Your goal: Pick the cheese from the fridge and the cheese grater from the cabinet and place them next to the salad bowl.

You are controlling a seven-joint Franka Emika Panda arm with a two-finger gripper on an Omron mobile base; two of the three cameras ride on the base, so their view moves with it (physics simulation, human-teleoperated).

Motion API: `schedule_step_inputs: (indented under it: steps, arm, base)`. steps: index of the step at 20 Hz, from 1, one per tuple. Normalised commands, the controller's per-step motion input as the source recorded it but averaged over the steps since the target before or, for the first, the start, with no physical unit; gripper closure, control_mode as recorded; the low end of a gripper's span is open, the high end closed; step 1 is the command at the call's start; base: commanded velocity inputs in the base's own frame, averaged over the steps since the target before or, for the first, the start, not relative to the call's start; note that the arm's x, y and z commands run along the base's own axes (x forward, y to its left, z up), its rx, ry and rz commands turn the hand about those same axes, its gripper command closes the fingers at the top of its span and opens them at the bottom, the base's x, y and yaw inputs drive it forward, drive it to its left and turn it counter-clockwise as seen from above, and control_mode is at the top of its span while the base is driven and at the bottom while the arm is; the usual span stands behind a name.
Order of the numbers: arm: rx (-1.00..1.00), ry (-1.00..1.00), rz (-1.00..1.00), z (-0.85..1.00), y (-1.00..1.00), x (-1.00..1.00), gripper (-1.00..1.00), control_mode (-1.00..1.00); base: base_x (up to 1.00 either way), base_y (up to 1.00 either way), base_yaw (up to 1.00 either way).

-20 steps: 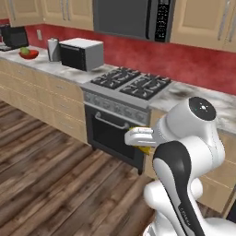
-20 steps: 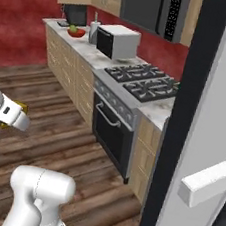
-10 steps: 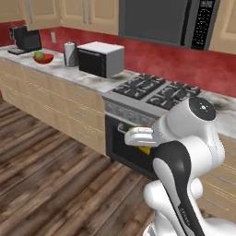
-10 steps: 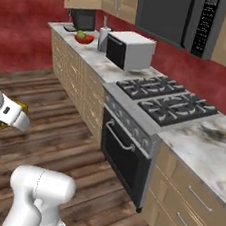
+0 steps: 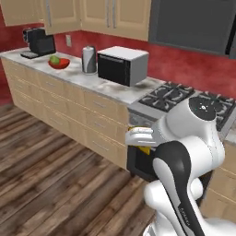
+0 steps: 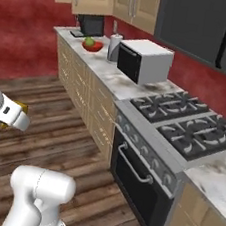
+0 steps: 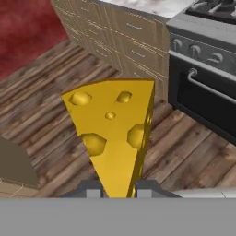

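The bench is my landmark – a long marbled top over tan drawers, running along the red wall under the tan wall cabinets. At its near end it meets the stove, whose black oven door with a silver bar handle faces the wood plank floor. A dark microwave hood hangs above the stove.

On the bench, just beside the stove, sits a white-topped toaster oven with a black front. Past it along the bench stands a grey paper-towel cylinder, close to the oven but apart from it. Further along lies the salad bowl – glossy red, with a green lump inside – resting on the bench top well beyond the cylinder. At the far end of the bench is a black coffee machine, near the bowl.

My gripper is out over the floor in front of the bench, level with the stove, well away from the bowl. It is clamped on the cheese: the yellow-orange wedge with holes stands up between my two finger tips, narrow end down in the grip, broad end away from me. From the left base view a sliver of yellow shows under my white hand beside the oven door
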Motion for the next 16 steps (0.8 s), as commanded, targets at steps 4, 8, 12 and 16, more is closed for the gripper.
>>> schedule_step_inputs:
  steps: [4,8,12,16]
  arm:
    - [0.0,0.0,0.0,0.0,0.0,0.0,1.0,1.0]
    - [0.0,0.0,0.0,0.0,0.0,0.0,1.0,1.0]
    - [0.0,0.0,0.0,0.0,0.0,0.0,1.0,1.0]
    - [0.0,0.0,0.0,0.0,0.0,0.0,1.0,1.0]
  base:
    - [0.87,0.24,0.06]
    - [0.87,0.25,0.06]
    - [0.87,0.25,0.07]
    - [0.88,0.25,0.06]
